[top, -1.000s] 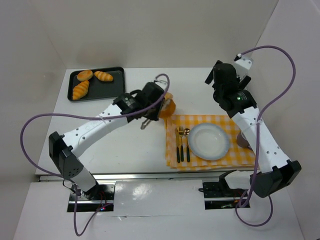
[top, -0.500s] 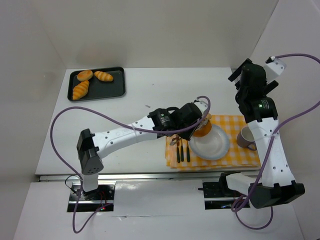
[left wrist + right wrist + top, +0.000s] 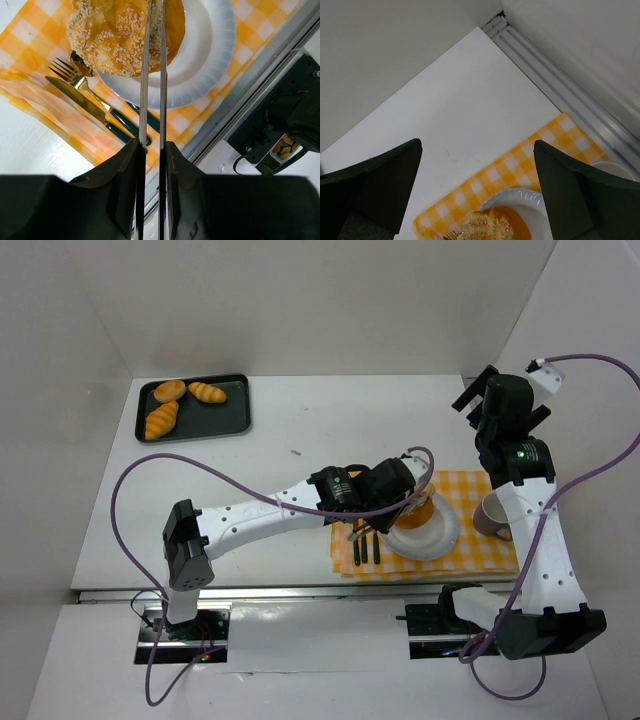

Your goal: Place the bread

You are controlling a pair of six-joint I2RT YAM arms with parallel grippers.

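- Narrowly, the left jaws [image 3: 155, 15] are seen closed on the bread [image 3: 115, 35]. Only a thin slit is left between the two fingers, with part of the bun's edge pinched near their tips.
- Straight ahead of the jaws the bread is found, at their far end. It is round, so no long axis is offered, and most of its seeded top lies to one side of the fingers.
- Under it the plate [image 3: 210, 55] is seen, but the bread is held off-centre, over the rim next to the cutlery. Whether it touches the plate cannot be told.
- Judged from this, a small shift toward the plate's middle is called for before release. Otherwise the bun may be left overhanging the fork [image 3: 75, 82].
- Beside the fork a knife [image 3: 85, 105] is laid, both on the checked cloth [image 3: 30, 30] that carries the plate.
- By far the left arm is the nearer. The right jaws [image 3: 477, 150] are spread wide and empty, held high and back above the counter [image 3: 290, 530].
- Just beside the plate, on the cloth's right edge, a mug [image 3: 490, 517] is set. Its contents cannot be made out.
- Well apart, at the counter's far left corner, a dark tray [image 3: 235, 420] is seen with three small rolls [image 3: 162, 420] in it.
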